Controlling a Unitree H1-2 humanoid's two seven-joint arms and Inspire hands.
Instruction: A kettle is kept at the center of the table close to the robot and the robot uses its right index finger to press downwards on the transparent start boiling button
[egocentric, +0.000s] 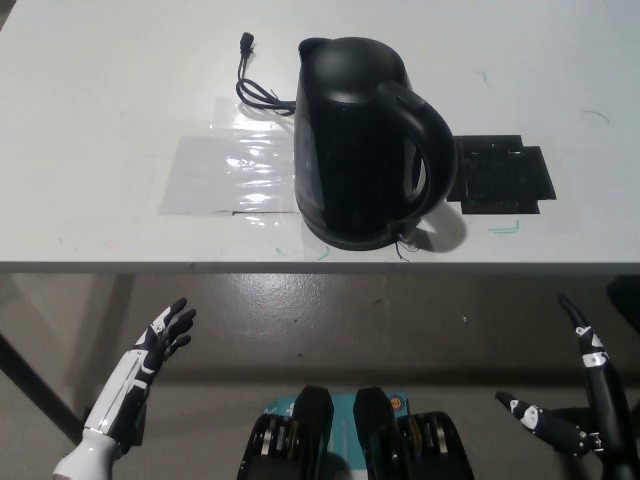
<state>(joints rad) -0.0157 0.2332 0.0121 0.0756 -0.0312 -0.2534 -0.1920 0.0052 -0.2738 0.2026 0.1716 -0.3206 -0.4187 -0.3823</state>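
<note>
kettle black, glossy; cord black; bench white; mat black; left hand white-black; right hand black, white marks

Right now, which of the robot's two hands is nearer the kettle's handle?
The black right hand, low at the right below the table edge. The kettle handle faces that side; the white left hand rests lower left.

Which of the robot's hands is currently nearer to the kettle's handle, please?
The right hand, below the table edge toward the handle side; the left hand hangs lower left, farther off.
</note>
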